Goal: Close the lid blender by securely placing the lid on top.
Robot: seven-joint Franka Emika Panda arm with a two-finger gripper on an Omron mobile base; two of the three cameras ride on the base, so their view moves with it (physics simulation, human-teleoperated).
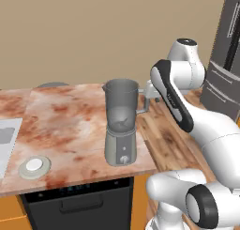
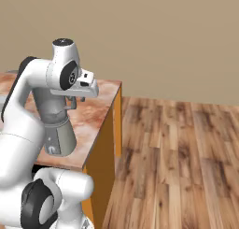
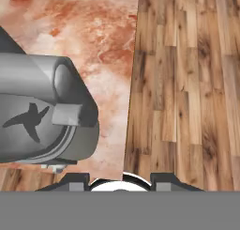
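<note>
gripper (image 1: 149,90): parked up high just off the blender's handle side, roughly 3 o'clock of the jar in the left base view; honestly can't tell how far the jaws are spread, just the finger stubs poke up at the bottom of the hand view and nothing sits between them

blender (image 1: 121,123): standing upright near the front right corner of the worktop; smoky jar with no lid on it, mouth open, blade visible down inside from the hand view (image 3: 28,121); handle points toward the arm; grey base with a little white knob facing front

lid (image 1: 34,166): lying flat on the worktop, way over at about 8 o'clock from the blender, close to the front edge; pale rim, white centre; well apart from both the blender and the gripper

worktop (image 1: 70,116): reddish marble-looking slab; a pale grey panel sits at its left edge

dishwasher (image 1: 77,203): dark front with a handle, right under the worktop's front edge

floor (image 2: 186,153): wood planks, off to the right of the worktop

fridge (image 1: 225,55): dark steel, behind the arm at upper right
</note>
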